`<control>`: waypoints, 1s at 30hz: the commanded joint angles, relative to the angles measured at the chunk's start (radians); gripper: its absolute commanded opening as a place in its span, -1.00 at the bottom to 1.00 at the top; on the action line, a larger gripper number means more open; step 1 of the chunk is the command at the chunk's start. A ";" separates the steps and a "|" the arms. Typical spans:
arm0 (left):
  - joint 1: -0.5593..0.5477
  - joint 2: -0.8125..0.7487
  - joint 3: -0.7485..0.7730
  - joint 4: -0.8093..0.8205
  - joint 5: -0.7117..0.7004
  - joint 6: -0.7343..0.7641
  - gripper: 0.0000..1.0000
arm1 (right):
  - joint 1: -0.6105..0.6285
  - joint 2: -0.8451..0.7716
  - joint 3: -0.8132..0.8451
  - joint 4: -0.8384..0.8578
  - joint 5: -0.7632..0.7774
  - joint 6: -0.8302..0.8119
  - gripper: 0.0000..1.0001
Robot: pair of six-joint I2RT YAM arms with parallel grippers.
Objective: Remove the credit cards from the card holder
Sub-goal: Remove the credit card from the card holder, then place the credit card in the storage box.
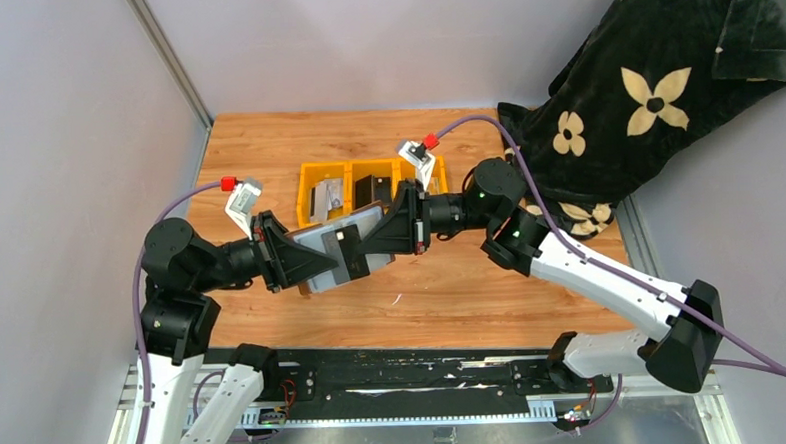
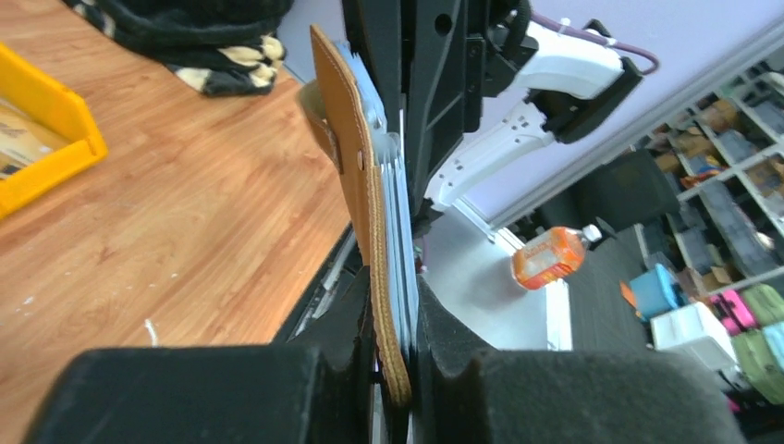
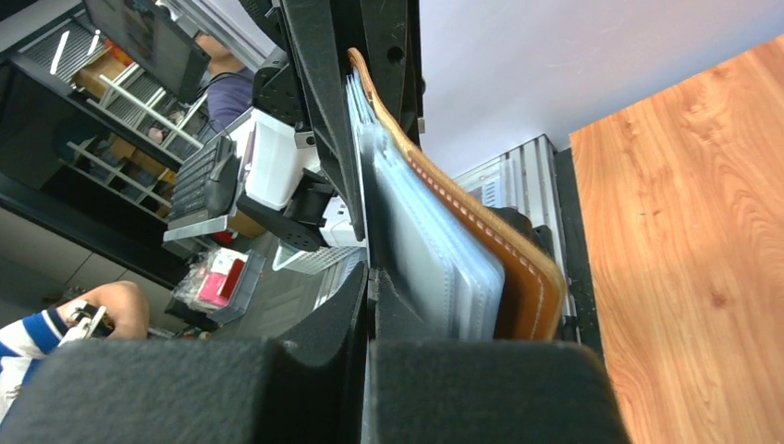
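Card holder (image 1: 338, 252) is held aloft just before the yellow bins (image 1: 308, 172), pinched by left gripper (image 1: 309, 261), while right gripper (image 1: 382, 234) pinches the black card in it; loose cards (image 1: 329, 197) are seen inside the bins

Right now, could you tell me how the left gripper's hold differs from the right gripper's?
The left gripper clamps the card holder at its left, nearer end; the right gripper pinches the black card in it. The left gripper's fingers pinch brown cover and clear sleeves together; at the right gripper's fingers, cover and most sleeves seem outside the pinch, though that is unclear. Both are shut.
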 commanded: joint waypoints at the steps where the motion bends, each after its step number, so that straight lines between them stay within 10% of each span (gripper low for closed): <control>1: -0.009 0.000 0.070 -0.088 -0.136 0.149 -0.95 | -0.047 -0.045 -0.013 -0.087 0.024 -0.059 -1.00; 14: -0.009 0.038 0.190 -0.398 -0.641 0.555 -1.00 | -0.423 -0.083 -0.032 -0.286 -0.006 -0.084 -1.00; 30: -0.009 0.023 0.210 -0.289 -0.145 0.422 -1.00 | -0.341 0.681 0.450 -0.556 0.417 -0.250 -1.00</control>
